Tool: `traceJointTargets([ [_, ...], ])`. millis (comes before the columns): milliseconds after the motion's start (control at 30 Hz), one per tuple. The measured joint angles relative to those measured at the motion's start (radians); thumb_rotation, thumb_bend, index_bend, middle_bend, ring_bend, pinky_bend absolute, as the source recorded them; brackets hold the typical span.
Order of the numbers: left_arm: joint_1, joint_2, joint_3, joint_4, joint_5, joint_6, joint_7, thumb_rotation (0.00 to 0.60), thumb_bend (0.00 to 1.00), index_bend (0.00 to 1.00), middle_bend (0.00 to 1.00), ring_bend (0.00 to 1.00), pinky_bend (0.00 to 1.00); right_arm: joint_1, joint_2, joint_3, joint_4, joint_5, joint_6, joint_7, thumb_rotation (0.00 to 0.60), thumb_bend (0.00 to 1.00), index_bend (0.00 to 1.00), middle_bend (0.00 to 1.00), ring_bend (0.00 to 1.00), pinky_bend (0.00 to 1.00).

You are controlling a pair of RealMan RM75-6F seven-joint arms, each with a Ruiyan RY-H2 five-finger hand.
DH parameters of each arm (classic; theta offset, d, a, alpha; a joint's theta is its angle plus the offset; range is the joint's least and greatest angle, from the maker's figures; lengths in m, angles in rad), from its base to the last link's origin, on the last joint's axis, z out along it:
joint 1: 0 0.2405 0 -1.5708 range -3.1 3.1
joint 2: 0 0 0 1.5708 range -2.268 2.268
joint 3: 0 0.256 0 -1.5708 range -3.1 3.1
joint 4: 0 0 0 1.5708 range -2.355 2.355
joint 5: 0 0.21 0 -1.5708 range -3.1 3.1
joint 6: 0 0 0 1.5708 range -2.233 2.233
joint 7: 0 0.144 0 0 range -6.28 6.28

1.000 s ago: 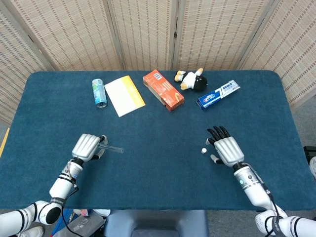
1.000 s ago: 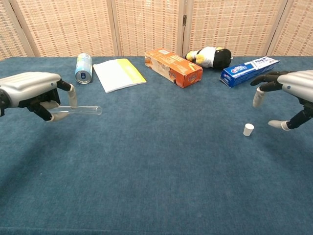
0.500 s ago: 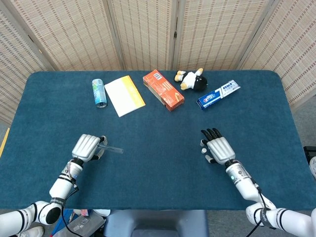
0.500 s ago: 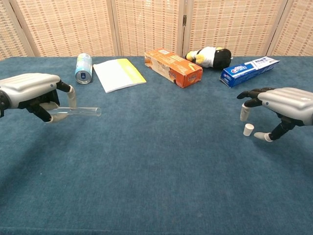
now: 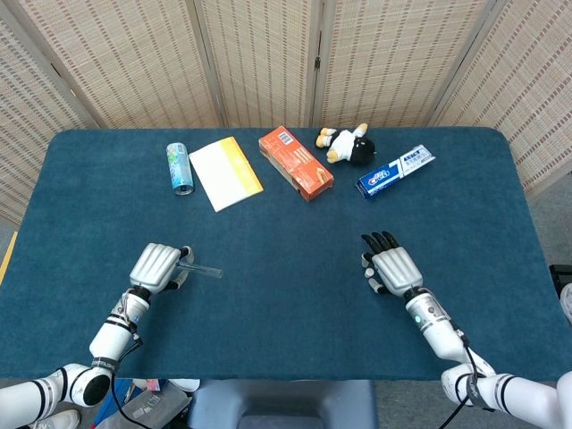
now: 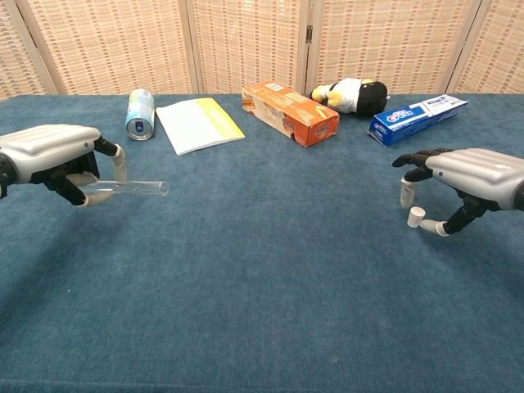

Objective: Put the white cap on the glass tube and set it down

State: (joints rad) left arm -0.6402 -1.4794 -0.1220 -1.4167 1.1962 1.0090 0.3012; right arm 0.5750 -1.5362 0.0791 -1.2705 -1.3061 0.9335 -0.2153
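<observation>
The glass tube point(image 6: 129, 187) is gripped at one end by my left hand point(image 6: 51, 154), level above the blue cloth with its free end pointing right; the head view shows the tube point(image 5: 206, 268) sticking out of that hand point(image 5: 158, 265). On the cloth at the right stands the small white cap point(image 6: 416, 216). My right hand point(image 6: 470, 172) hovers over it, fingers apart, one fingertip above the cap and the thumb tip right beside it. In the head view the cap shows between the right hand's thumb and a finger.
Along the table's far side lie a drink can point(image 5: 179, 167), a white and yellow booklet point(image 5: 226, 172), an orange box point(image 5: 296, 163), a penguin plush point(image 5: 347, 144) and a blue toothpaste box point(image 5: 395, 171). Woven screens stand behind the table.
My right hand has moved left and lowered over the white cap, its thumb and a finger closing in around it. The left hand with the tube has stayed put.
</observation>
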Motion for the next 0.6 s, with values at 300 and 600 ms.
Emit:
traceJointTargets([
  [300,0.001,-0.004,0.000,0.008,0.000,-0.002,-0.002,0.600,0.40,0.64,0.96,0.94,1.00,0.003,0.001,0.005,-0.002,0.018,-0.008,-0.011,0.600,0.35,0.43,0.08,0.00,0.00],
  [600,0.001,-0.005,0.000,0.012,-0.002,-0.004,-0.002,0.600,0.39,0.64,0.96,0.94,1.00,0.005,-0.004,0.007,0.003,0.023,-0.008,-0.011,0.600,0.36,0.45,0.10,0.00,0.00],
])
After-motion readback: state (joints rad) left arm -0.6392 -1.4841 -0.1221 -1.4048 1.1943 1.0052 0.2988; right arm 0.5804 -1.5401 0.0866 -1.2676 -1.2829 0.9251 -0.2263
